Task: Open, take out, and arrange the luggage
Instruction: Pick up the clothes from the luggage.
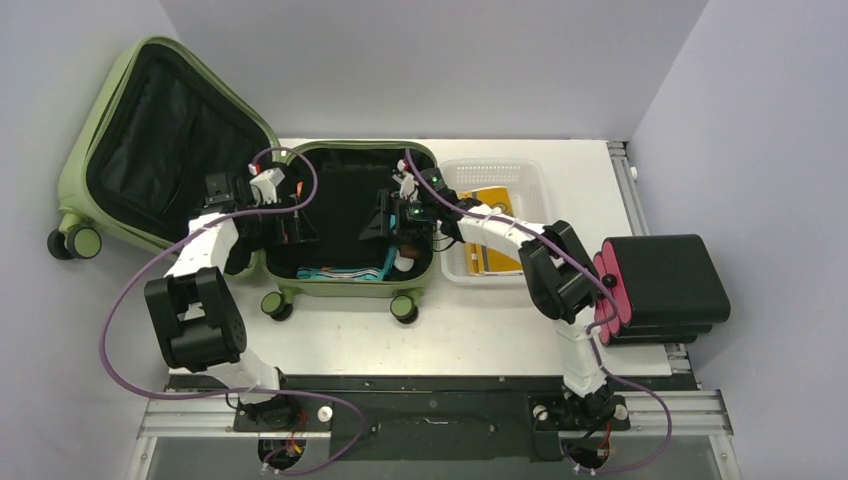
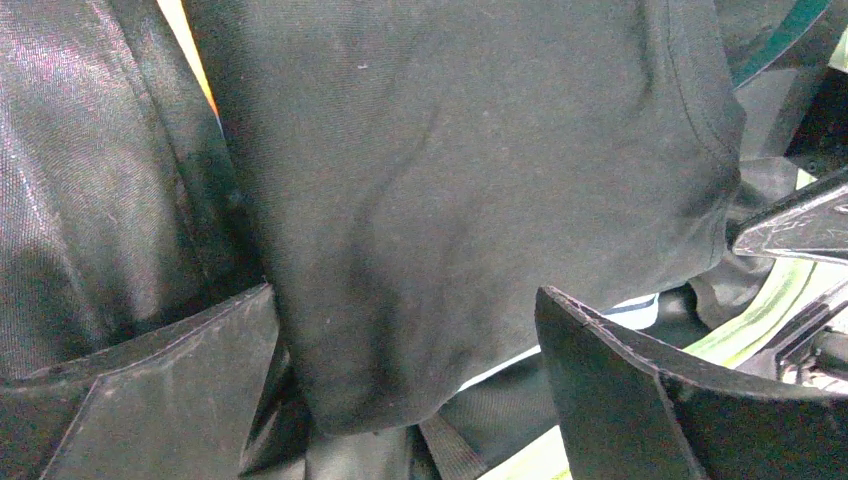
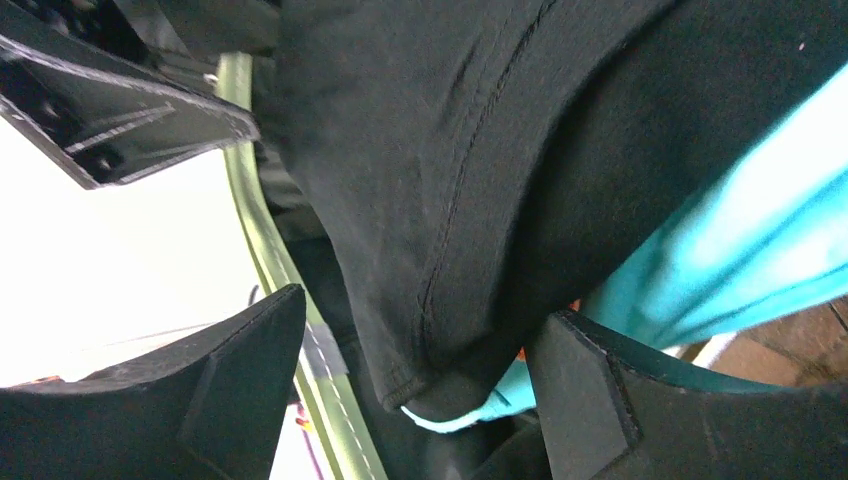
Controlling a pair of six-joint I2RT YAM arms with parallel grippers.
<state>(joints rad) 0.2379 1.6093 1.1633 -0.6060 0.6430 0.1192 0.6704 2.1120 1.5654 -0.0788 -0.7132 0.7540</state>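
Lying open on the counter (image 1: 480, 335), the luggage (image 1: 340, 291) sits mid-frame in the top view. Its base shell is flat, wheels toward the bottom of the frame. The lid half (image 1: 160, 140) leans up & back in the upper left of the frame, black lining showing. Both arms reach into the base shell: L claw (image 1: 290, 228) at the shell's left side, R claw (image 1: 385, 222) at its right side, apart from each other w/ black fabric btwn them.

L wrist view: fingers (image 2: 150, 400) spread wide. A fold of black garment (image 2: 450, 180) hangs down btwn them and fills most of the frame; the fingers aren't closed on it. Shiny black lining at left of frame, a sliver of green shell rim at lower right.

R wrist view: fingers (image 3: 640, 420) also wide apart. The garment's hemmed edge droops into the gap, no squeeze on it visible. Behind it, at right of frame, lies teal cloth (image 3: 720, 230). The green shell rim runs down left of ctr, w/ pale counter beyond.

Top view, other items: a white mesh basket (image 1: 455, 268) just beside the luggage, to the right of it in frame, w/ something yellow (image 1: 495, 200) inside. At far right of frame, by the counter's edge, is a black case (image 1: 665, 280) w/ a pink-red side, well apart from the luggage.
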